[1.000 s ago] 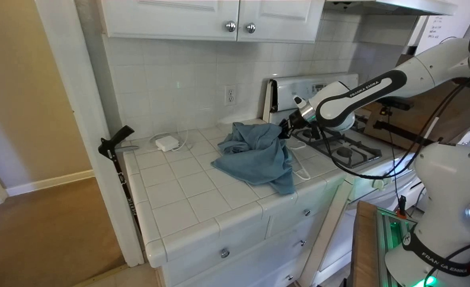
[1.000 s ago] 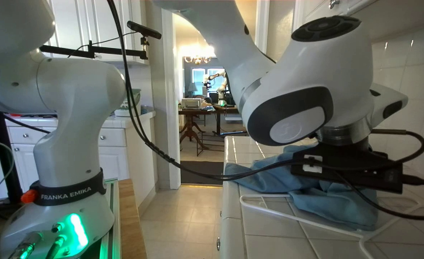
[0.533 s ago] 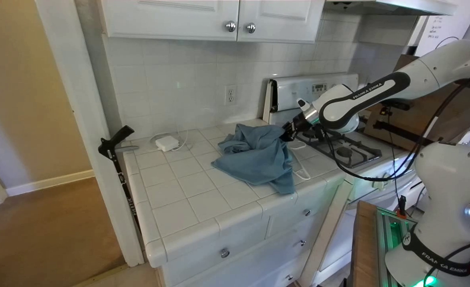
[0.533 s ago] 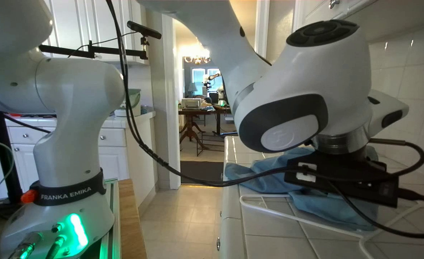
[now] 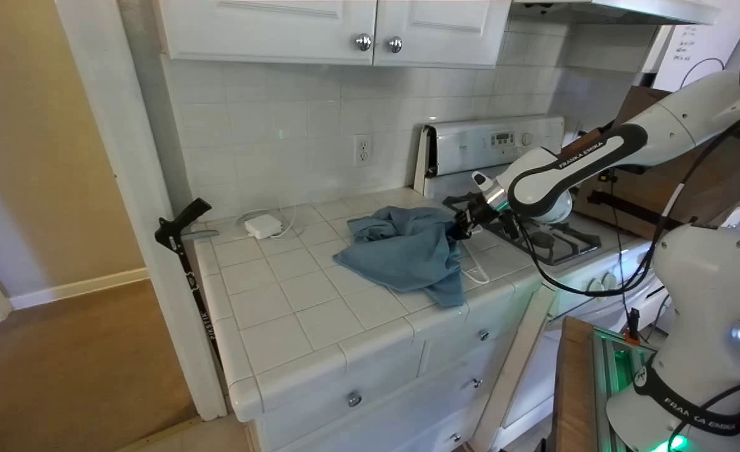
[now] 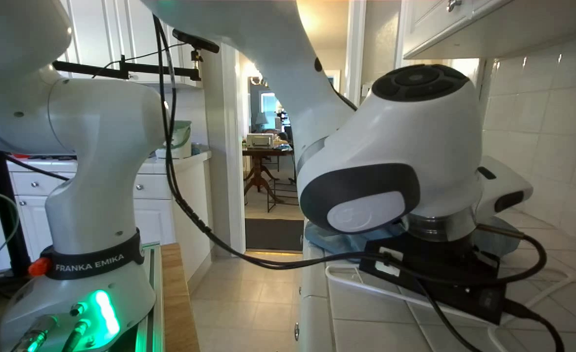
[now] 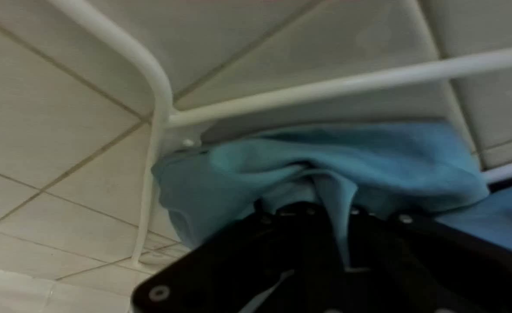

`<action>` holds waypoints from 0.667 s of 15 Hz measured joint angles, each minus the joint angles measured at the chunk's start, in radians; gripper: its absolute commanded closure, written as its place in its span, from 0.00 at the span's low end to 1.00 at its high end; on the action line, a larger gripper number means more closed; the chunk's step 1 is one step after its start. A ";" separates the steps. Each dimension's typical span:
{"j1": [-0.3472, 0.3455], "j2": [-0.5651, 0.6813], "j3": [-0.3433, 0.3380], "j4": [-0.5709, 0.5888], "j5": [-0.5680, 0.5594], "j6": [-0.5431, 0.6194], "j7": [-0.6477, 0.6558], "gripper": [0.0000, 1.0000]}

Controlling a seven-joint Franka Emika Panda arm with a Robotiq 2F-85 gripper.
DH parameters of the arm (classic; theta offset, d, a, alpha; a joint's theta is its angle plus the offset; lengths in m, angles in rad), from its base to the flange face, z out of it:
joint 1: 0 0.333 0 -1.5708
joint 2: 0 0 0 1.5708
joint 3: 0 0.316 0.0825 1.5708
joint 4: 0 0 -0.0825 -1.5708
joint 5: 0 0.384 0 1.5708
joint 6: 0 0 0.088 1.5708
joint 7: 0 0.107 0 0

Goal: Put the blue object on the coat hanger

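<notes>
W/in end effector (image 7: 336, 214), blue cloth (image 7: 345, 158) is pinched btwn fingers (image 7: 390, 243)

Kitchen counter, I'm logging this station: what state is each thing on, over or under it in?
White coat hanger: lying flat
Blue cloth: crumpled, covering part of the hanger
Gripper: closed on a fold of the cloth
White corded box: lying flat
Upper cabinet doors: shut
Drawers: shut

"FRANKA EMIKA" reads on the forearm (image 5: 621, 141) and base band (image 6: 90, 261); "PIKSTIK" on the reacher (image 5: 192, 280).
</notes>
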 measured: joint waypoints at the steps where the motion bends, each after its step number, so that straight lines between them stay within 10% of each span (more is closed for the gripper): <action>1: 0.002 0.000 -0.005 -0.002 0.000 0.005 0.002 0.99; 10: 0.013 0.017 -0.014 -0.004 0.000 0.013 0.007 0.99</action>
